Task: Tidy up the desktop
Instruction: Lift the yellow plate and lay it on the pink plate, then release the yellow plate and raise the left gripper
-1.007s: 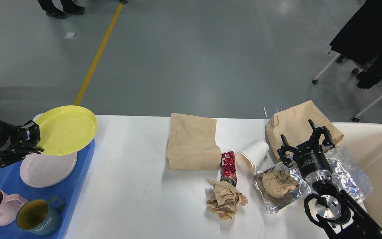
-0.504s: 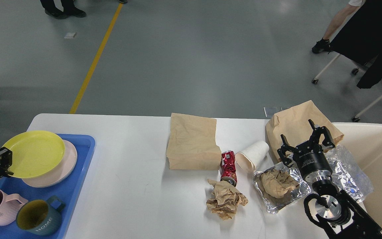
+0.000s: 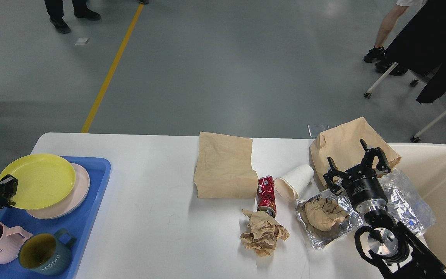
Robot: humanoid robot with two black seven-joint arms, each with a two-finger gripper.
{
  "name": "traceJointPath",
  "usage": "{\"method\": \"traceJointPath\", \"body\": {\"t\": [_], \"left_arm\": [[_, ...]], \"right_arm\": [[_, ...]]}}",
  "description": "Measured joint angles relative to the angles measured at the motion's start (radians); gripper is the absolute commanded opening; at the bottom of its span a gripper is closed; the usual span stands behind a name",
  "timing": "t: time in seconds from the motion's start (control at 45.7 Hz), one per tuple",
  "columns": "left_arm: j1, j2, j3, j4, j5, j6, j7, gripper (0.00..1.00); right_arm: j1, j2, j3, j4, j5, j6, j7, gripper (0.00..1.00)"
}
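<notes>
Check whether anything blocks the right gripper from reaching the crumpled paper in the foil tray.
Nothing visible does. The right gripper is open above the far edge of the foil tray, and the crumpled paper lies uncovered in it, just nearer than the gripper. The paper cup and the brown bag sit off to the sides.

A yellow plate [image 3: 37, 180] was seen on a blue tray [image 3: 91, 201]; a red can [image 3: 266, 195] and silver foil [image 3: 409, 205] were shown on the white desktop [image 3: 153, 217].
</notes>
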Motion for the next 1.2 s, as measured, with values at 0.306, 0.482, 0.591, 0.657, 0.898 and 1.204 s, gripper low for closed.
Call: {"method": "traceJointPath", "body": {"t": [0.306, 0.482, 0.591, 0.657, 0.898, 1.204], "left_arm": [[0.009, -0.031, -0.029, 0.000, 0.000, 0.018, -0.001, 0.00], [0.017, -0.042, -0.039, -0.005, 0.000, 0.018, -0.001, 0.02], [0.018, -0.042, -0.044, -0.005, 0.000, 0.017, -0.002, 0.13], [0.018, -0.042, -0.044, -0.005, 0.000, 0.017, -0.003, 0.27], [0.022, -0.043, -0.042, -0.008, 0.002, 0.018, -0.004, 0.56], [0.007, -0.030, -0.044, -0.007, 0.008, 0.010, -0.003, 0.94]], "right_arm": [[0.000, 0.000, 0.000, 0.000, 0.000, 0.000, 0.000, 1.00], [0.000, 0.000, 0.000, 0.000, 0.000, 0.000, 0.000, 1.00], [0.000, 0.000, 0.000, 0.000, 0.000, 0.000, 0.000, 1.00], [0.000, 0.000, 0.000, 0.000, 0.000, 0.000, 0.000, 1.00], [0.000, 0.000, 0.000, 0.000, 0.000, 0.000, 0.000, 1.00], [0.000, 0.000, 0.000, 0.000, 0.000, 0.000, 0.000, 1.00]]}}
